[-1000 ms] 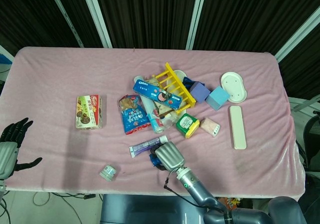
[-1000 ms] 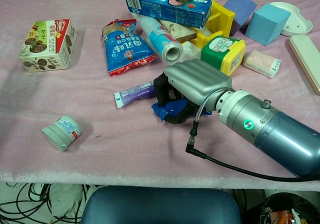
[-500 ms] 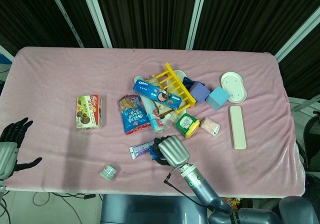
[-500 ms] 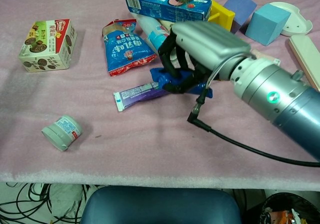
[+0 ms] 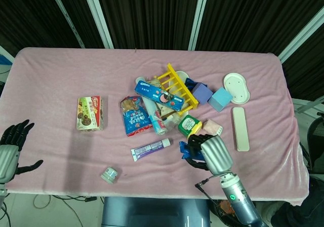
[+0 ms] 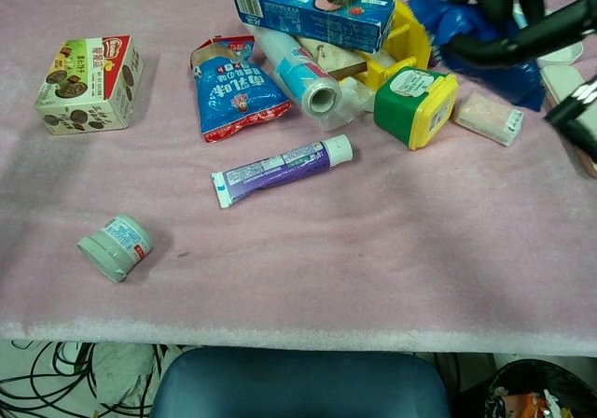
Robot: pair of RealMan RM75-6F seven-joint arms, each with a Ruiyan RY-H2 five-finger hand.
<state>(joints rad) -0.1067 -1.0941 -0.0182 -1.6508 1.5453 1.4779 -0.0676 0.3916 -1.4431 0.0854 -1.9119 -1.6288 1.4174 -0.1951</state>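
My right hand (image 5: 212,153) is lifted above the table's front right part and grips a crumpled blue packet (image 5: 189,149) in its black fingers. In the chest view the hand (image 6: 522,37) shows at the top right with the blue packet (image 6: 466,35) hanging from it, above a green-and-yellow tub (image 6: 415,105) and a pink packet (image 6: 487,118). A purple toothpaste tube (image 5: 150,149) lies uncovered on the pink cloth to the hand's left. My left hand (image 5: 10,148) hovers at the table's left front edge, fingers spread, holding nothing.
A pile sits mid-table: Oreo box (image 5: 161,96), blue snack bag (image 5: 135,118), yellow rack (image 5: 177,87), purple block (image 5: 202,92), blue cube (image 5: 219,99). A cookie box (image 5: 90,113) lies left, a small jar (image 5: 109,174) near the front, a white dish (image 5: 237,88) and long white case (image 5: 240,128) right.
My right hand has lifted the blue packet off the cloth beside the toothpaste tube and carried it up and to the right. The left hand has stayed put.
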